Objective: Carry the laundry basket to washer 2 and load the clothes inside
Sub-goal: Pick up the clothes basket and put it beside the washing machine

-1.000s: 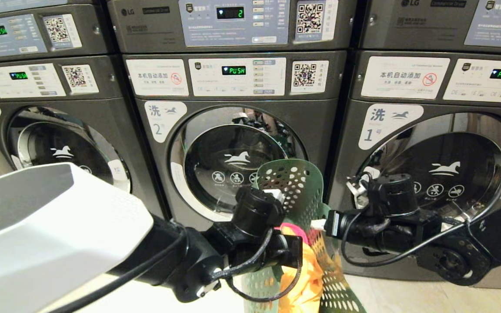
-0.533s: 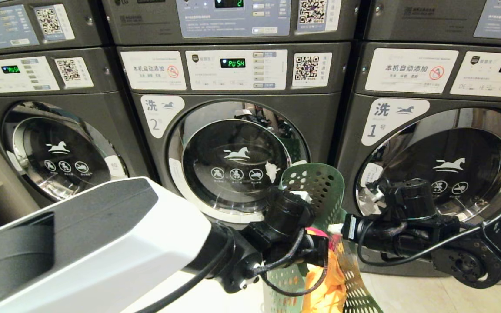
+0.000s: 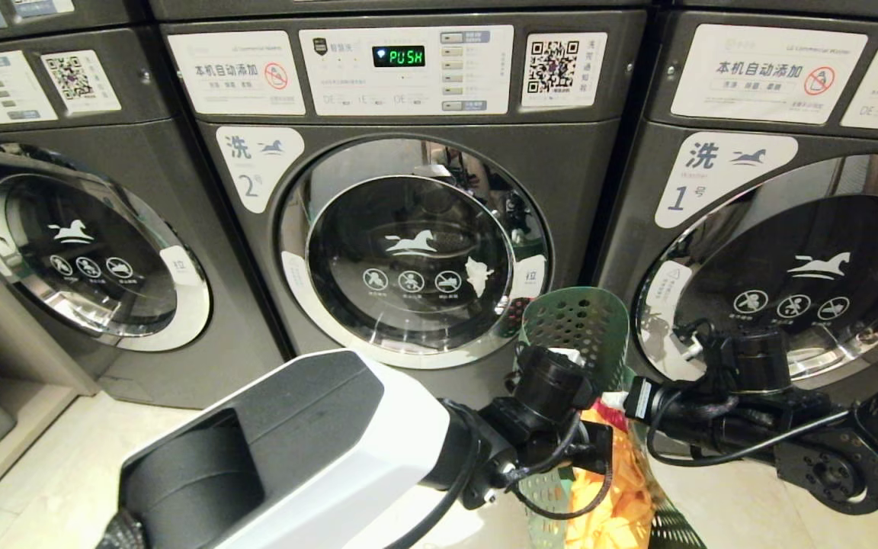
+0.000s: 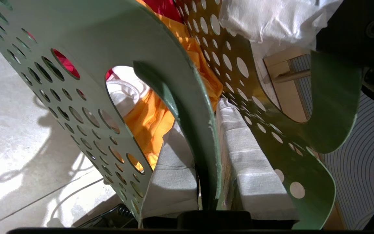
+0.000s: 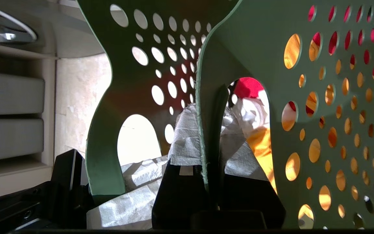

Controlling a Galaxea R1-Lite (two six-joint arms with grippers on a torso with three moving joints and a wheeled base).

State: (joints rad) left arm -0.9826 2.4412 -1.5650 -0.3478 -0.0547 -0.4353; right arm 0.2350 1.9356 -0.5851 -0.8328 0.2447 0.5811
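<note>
Both arms hold the green laundry basket [image 3: 580,324] of clothes [image 3: 614,499] before washer 2 [image 3: 416,252]

Green hole-dotted laundry basket [image 3: 578,324] holds orange, red and white clothes [image 4: 148,117]; dark grey washer 2 [image 3: 408,229].

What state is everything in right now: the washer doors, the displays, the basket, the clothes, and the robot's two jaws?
washer 2: door shut, display reads PUSH.
washer 1: door shut.
left-hand washer: door shut.
laundry basket: held between both arms in front of washer 2, walls squeezed inward.
clothes: piled inside the basket.
left gripper: jaws shut on the basket wall.
right gripper: jaws shut on the opposite wall.
</note>
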